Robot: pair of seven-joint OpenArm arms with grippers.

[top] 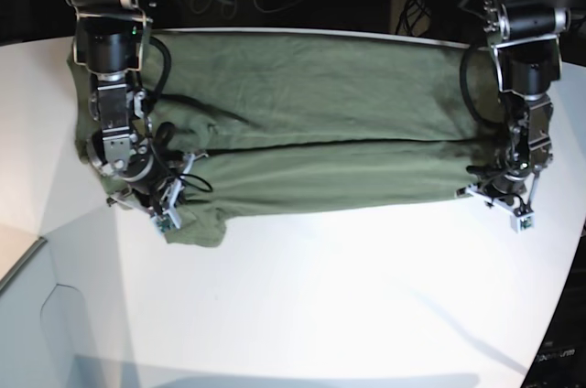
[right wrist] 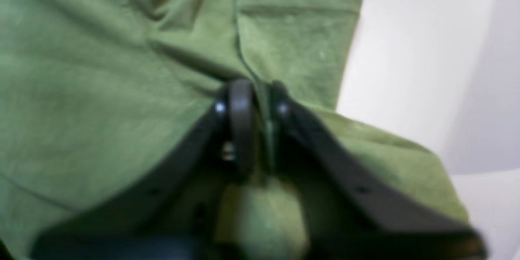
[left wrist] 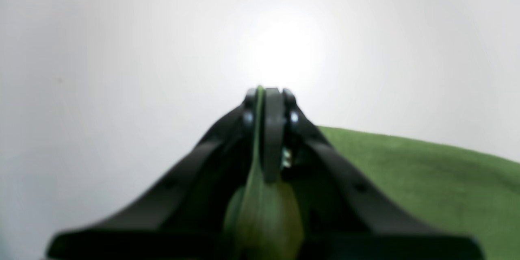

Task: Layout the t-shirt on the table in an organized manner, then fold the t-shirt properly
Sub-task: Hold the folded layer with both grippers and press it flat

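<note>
We saw the dark olive-green cotton t-shirt stretched across the far half of the smooth white table, its near part folded over. The left gripper was clamped on a thin edge of the fabric near the table's right edge; the right gripper was pinched shut on a fold near the left edge. Both wrist views were blurred, and the arms hid the shirt's 2 ends.

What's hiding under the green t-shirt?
The white table lies under the t-shirt and shows all around it. Whatever else might sit beneath the cloth cannot be seen, because the fabric covers it.
</note>
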